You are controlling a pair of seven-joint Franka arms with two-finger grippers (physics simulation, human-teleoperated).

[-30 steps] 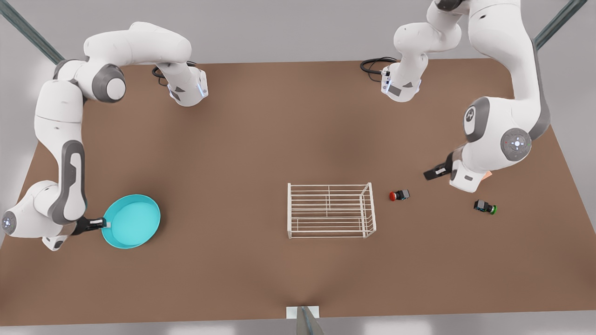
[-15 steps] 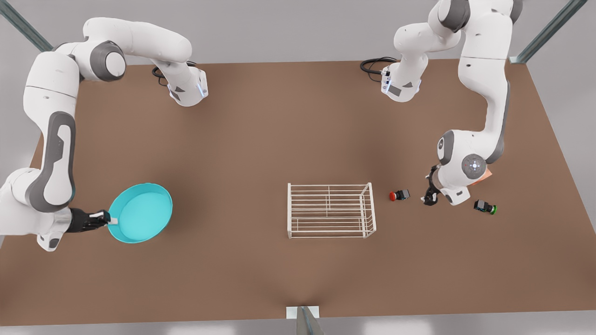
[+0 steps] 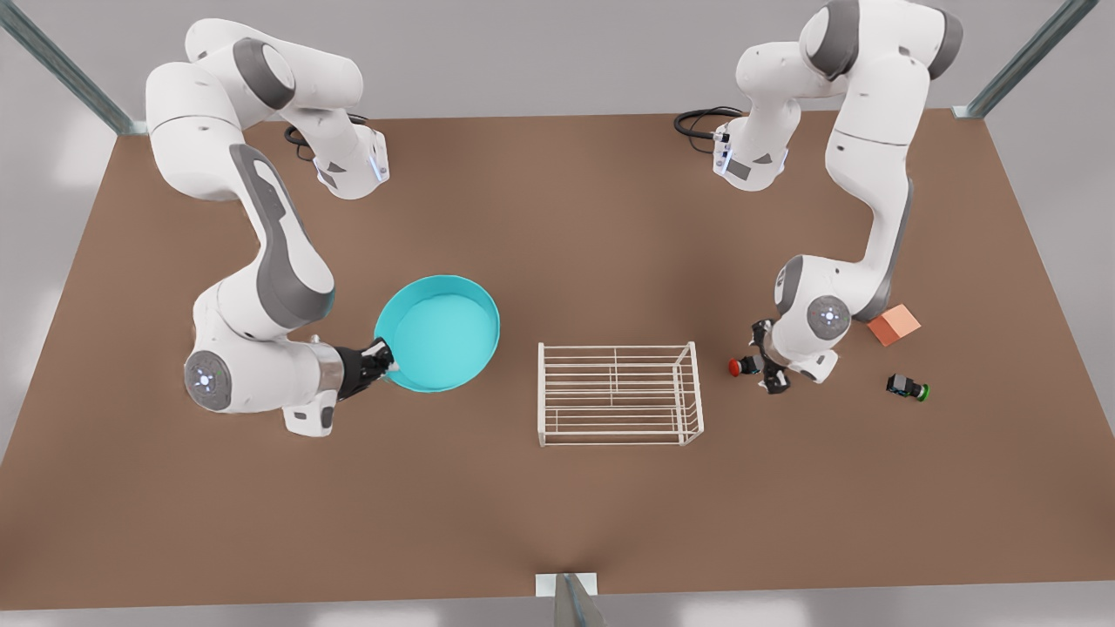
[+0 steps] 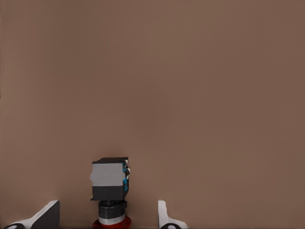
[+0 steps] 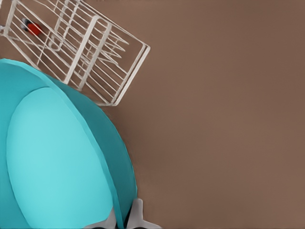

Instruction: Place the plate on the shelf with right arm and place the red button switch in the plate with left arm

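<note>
The right gripper [image 3: 383, 361] pinches the plate [image 3: 438, 333] at its seven o'clock rim; the left gripper [image 3: 766, 361], fingers spread, straddles the red button switch [image 3: 736, 367].

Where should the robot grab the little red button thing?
Probably across the dark square body of the red button switch, coming straight down. It lies on its side on the table, flat sides facing the open fingers of the left gripper straddling it.

A simulated robot test cell, probably lab-like: a bare brown table [image 3: 557, 522], plain grey walls, metal frame struts [image 3: 1028, 57] at the corners.
</note>
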